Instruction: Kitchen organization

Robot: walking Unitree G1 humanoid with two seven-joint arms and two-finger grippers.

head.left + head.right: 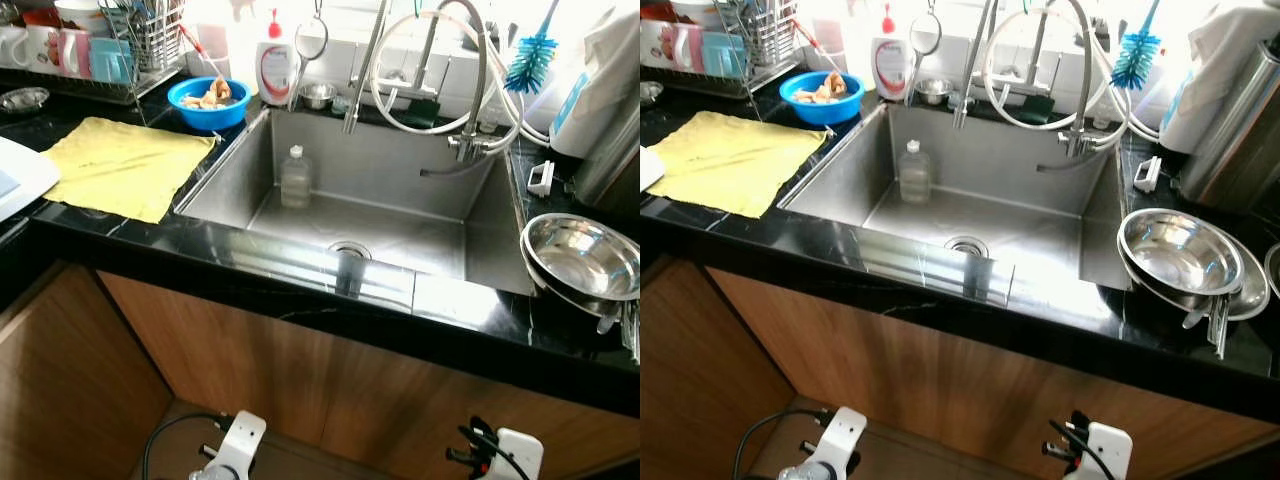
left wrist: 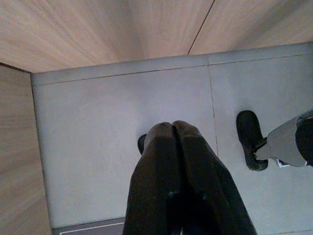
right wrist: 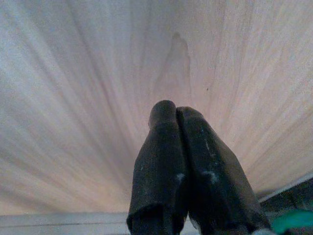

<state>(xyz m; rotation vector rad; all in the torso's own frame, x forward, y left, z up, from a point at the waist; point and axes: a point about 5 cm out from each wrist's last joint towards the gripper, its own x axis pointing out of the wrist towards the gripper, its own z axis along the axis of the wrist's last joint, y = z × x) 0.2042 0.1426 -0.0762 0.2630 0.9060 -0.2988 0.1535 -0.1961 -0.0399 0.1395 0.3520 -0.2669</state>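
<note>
A steel sink (image 1: 400,180) is set in the black counter (image 1: 200,255) before me. A clear plastic bottle (image 1: 295,177) stands upright inside it near the left wall. Stacked steel bowls (image 1: 585,260) sit on the counter right of the sink. A yellow cloth (image 1: 125,165) lies flat to the left, with a blue bowl (image 1: 208,102) holding scraps behind it. My left gripper (image 2: 171,126) hangs low over the grey floor, fingers pressed together and holding nothing. My right gripper (image 3: 171,110) points at the wooden cabinet front, also shut and empty.
A dish rack (image 1: 95,50) with mugs and cutlery stands at the back left. A soap bottle (image 1: 276,65), a strainer (image 1: 311,40), the faucet with hoses (image 1: 455,80) and a blue brush (image 1: 530,55) line the back. A white bag (image 1: 590,90) stands far right. Wooden cabinet fronts (image 1: 300,370) lie below the counter.
</note>
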